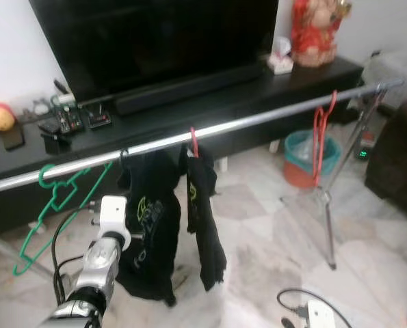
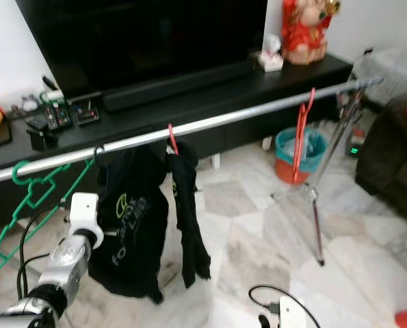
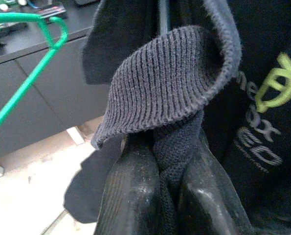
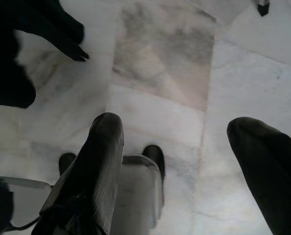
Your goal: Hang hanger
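A silver clothes rail runs across in front of me. On it hang an empty green hanger, a black shirt with a green logo on a dark hook, a second black garment on a red hanger, and an empty red hanger. My left arm reaches up at the logo shirt. In the left wrist view my left gripper is shut on its ribbed collar. My right gripper hangs open over the marble floor.
Behind the rail stands a low black TV console with a large TV and small items. A teal bucket sits near the rail's right stand. A dark sofa is at the right. A cable is attached to my right gripper.
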Motion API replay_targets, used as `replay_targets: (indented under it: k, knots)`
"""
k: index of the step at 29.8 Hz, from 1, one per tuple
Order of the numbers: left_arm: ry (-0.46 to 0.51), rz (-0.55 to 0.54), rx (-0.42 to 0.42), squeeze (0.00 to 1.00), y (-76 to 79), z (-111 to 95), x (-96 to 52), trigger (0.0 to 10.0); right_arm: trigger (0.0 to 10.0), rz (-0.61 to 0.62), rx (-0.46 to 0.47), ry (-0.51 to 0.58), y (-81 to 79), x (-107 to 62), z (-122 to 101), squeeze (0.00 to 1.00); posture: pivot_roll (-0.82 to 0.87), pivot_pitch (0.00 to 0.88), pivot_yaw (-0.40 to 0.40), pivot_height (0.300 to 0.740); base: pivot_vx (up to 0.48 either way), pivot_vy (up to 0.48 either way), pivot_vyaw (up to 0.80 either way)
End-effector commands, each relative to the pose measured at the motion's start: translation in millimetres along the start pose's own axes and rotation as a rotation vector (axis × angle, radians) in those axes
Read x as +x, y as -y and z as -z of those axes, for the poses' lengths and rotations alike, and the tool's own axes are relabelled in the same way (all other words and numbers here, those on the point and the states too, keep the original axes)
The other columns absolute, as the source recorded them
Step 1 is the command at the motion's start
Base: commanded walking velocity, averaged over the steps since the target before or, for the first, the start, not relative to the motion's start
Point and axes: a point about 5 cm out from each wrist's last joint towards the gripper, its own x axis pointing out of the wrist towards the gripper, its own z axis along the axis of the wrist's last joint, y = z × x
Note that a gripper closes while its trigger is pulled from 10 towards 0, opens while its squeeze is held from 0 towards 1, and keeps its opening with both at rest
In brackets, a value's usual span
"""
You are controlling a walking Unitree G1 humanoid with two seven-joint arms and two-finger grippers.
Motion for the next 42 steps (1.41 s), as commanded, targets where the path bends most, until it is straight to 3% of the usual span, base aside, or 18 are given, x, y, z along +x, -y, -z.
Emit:
replay_targets:
  k: [1, 27, 35, 42]
  knots:
    - [0.049, -0.008, -0.011, 0.00, -3.0, -8, 1.0, 10.0, 10.0, 0.001, -0.004, -0.014, 1.2, -0.9, 4, 0.00, -0.04, 0.000, 0.072, 0.740, 0.000, 0.000, 0.00]
    - [0.012, 0.055, 0.075, 0.00, 27.7, -36, 26.0, 10.0, 10.0, -0.002, -0.006, -0.022, 1.0, -1.0, 5, 0.00, -0.05, 0.003, 0.076, 0.740, 0.000, 0.000, 0.00]
    - [-0.045, -0.009, 0.133, 0.00, 33.1, -41, 33.2, 10.0, 10.0, -0.003, -0.005, -0.026, 0.9, -1.1, 5, 0.00, -0.05, 0.005, 0.078, 0.740, 0.000, 0.000, 0.00]
    - [-0.113, -0.046, 0.150, 0.00, 32.5, -32, 32.2, 10.0, 10.0, -0.005, -0.005, -0.029, 0.5, -1.1, 6, 0.00, -0.05, 0.009, 0.077, 0.740, 0.000, 0.000, 0.00]
